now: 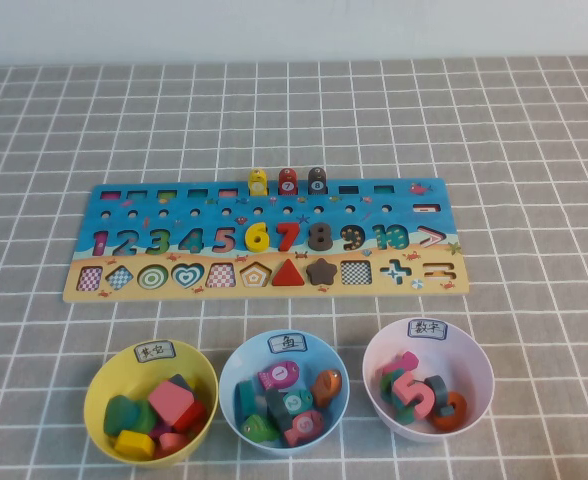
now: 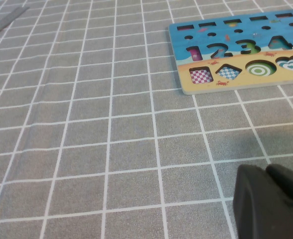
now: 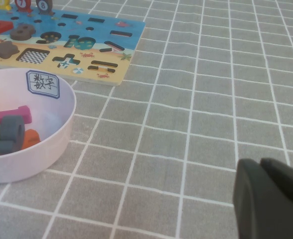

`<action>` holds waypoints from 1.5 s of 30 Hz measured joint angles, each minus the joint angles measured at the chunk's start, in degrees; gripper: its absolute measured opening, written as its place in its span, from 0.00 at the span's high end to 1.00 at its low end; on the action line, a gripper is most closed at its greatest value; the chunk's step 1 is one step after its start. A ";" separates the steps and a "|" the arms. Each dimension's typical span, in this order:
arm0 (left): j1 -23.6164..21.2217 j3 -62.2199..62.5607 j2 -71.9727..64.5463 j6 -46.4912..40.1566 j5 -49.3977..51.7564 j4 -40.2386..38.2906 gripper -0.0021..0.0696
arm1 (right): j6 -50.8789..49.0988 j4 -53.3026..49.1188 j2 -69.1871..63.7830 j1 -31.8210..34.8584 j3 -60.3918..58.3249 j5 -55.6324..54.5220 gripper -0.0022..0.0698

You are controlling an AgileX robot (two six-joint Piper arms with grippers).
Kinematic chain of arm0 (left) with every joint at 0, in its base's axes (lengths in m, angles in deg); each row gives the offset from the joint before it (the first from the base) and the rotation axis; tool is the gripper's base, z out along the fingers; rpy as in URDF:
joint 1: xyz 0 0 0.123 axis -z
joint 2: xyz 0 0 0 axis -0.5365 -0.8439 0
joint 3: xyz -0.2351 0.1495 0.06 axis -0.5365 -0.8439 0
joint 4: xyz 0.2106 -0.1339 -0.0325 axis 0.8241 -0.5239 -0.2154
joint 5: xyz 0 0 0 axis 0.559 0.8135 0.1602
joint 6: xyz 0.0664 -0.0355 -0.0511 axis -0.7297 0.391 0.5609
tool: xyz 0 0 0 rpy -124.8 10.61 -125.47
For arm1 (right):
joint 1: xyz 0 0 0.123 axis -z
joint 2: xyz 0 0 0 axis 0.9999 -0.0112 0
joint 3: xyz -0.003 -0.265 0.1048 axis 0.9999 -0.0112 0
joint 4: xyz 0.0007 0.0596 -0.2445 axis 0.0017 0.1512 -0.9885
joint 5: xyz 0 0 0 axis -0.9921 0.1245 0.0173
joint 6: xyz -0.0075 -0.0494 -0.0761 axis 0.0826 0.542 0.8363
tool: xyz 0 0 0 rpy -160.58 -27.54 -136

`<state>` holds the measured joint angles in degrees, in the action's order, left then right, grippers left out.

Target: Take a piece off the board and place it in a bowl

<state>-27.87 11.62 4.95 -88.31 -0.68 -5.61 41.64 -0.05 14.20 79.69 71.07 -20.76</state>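
Note:
The dark brown-purple star piece (image 1: 320, 270) sits in its cut-out in the sandy lower row of the board (image 1: 106, 212), right of the red triangle (image 1: 287, 273). It also shows in the right wrist view (image 3: 4, 49). The yellow bowl (image 1: 99, 385) stands in front of the board's left end and holds several shape blocks. Neither arm shows in the high view. My left gripper (image 2: 266, 172) is shut and empty, low over the cloth, near the board's left end (image 2: 186, 88). My right gripper (image 3: 260, 164) is shut and empty, right of the pink bowl (image 3: 62, 134).
A light blue bowl (image 1: 236, 365) and a pale pink bowl (image 1: 479, 360), both with pieces inside, stand to the right of the yellow one. Numbers 6, 7 and 8 and three pegs remain on the board. A grey checked cloth (image 1: 534, 150) covers the table.

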 joint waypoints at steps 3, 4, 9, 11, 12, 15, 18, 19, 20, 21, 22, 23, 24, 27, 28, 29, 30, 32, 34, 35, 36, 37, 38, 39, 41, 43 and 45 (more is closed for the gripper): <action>0.00 0.00 0.00 0.00 0.00 0.00 0.97 | 0.00 0.00 0.00 0.00 0.00 0.00 0.99; 0.00 0.00 0.00 0.00 0.00 0.00 0.97 | 0.00 0.11 0.00 0.00 0.00 0.00 0.99; 0.00 0.00 0.00 0.00 0.00 0.00 0.97 | 0.00 0.22 0.00 0.00 0.00 0.00 0.99; 0.00 0.00 0.00 0.00 0.00 0.00 0.97 | 0.00 0.22 0.00 0.00 0.00 0.00 0.99; 0.00 0.00 0.00 0.00 0.00 0.00 0.97 | 0.00 0.22 0.00 0.00 0.00 0.00 0.99; 0.00 0.00 0.00 0.00 0.00 0.00 0.97 | 0.00 0.22 0.00 0.00 0.00 0.00 0.99; 0.00 0.00 0.00 0.00 0.00 0.00 0.97 | 0.00 1.13 0.00 0.00 0.00 0.00 0.99; 0.00 0.00 0.00 0.00 0.00 0.00 0.97 | 0.00 2.16 0.00 0.00 0.00 -0.13 0.99; 0.00 0.00 0.00 0.00 0.00 0.00 0.97 | 0.00 3.36 0.00 0.00 0.00 -0.54 0.99; 0.00 0.00 0.00 0.00 0.00 0.00 0.97 | 0.00 5.36 0.00 0.00 0.00 -1.29 0.99; 0.00 0.00 0.00 0.00 0.00 0.00 0.97 | 0.00 7.82 0.00 0.00 0.00 -2.37 0.99; 0.00 0.00 0.00 0.00 0.00 0.00 0.97 | 0.00 10.60 0.00 0.00 0.00 -3.69 0.99; 0.00 0.00 0.00 0.00 0.00 0.00 0.97 | 0.00 13.56 0.00 0.00 0.00 -4.90 0.99; 0.00 0.00 0.00 0.00 0.00 0.00 0.97 | 0.00 22.39 0.00 0.00 0.00 -9.21 0.99; 0.00 0.00 0.00 0.00 0.00 0.00 0.97 | 0.00 25.39 0.00 0.00 0.00 -10.67 0.99; 0.00 0.00 0.00 0.00 0.00 0.00 0.97 | 0.00 28.07 0.00 0.00 0.00 -11.92 0.99; 0.00 0.00 0.00 0.00 0.00 0.00 0.97 | 0.00 29.83 0.00 0.00 0.00 -12.79 0.99; 0.00 0.00 0.00 0.00 0.00 0.00 0.97 | 0.00 33.01 0.00 0.00 0.00 -13.80 0.99; 0.00 0.00 0.00 0.00 0.00 0.00 0.97 | 0.00 34.54 0.00 0.00 0.00 -14.21 0.99; 0.00 0.00 0.00 0.00 0.00 0.00 0.97 | 0.00 34.70 0.00 0.00 0.00 -14.24 0.99; 0.00 0.00 0.00 0.00 0.00 0.00 0.97 | 0.00 34.80 0.00 0.00 0.00 -14.24 0.99; 0.00 0.00 0.00 0.00 0.00 0.00 0.97 | 0.00 35.09 0.00 0.00 0.00 -14.34 0.99; 0.00 0.00 0.00 0.00 0.00 0.00 0.97 | 0.00 35.31 0.00 0.00 0.00 -14.34 0.99; 0.00 0.00 0.00 0.00 0.00 0.00 0.97 | 0.00 36.22 0.00 0.00 0.00 -14.34 0.99; 0.00 0.00 0.00 0.00 0.00 0.00 0.97 | 0.00 38.96 0.00 0.00 0.00 -13.88 0.99; 0.00 0.00 0.00 0.00 0.00 0.00 0.97 | 0.00 41.85 0.00 0.00 0.00 -13.03 0.99; 0.00 0.00 0.00 0.00 0.00 0.00 0.97 | 0.00 44.02 0.00 0.00 0.00 -12.19 0.99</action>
<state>-27.87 11.62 4.95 -88.31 -0.68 -5.61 41.64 43.97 14.20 79.69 71.07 -32.95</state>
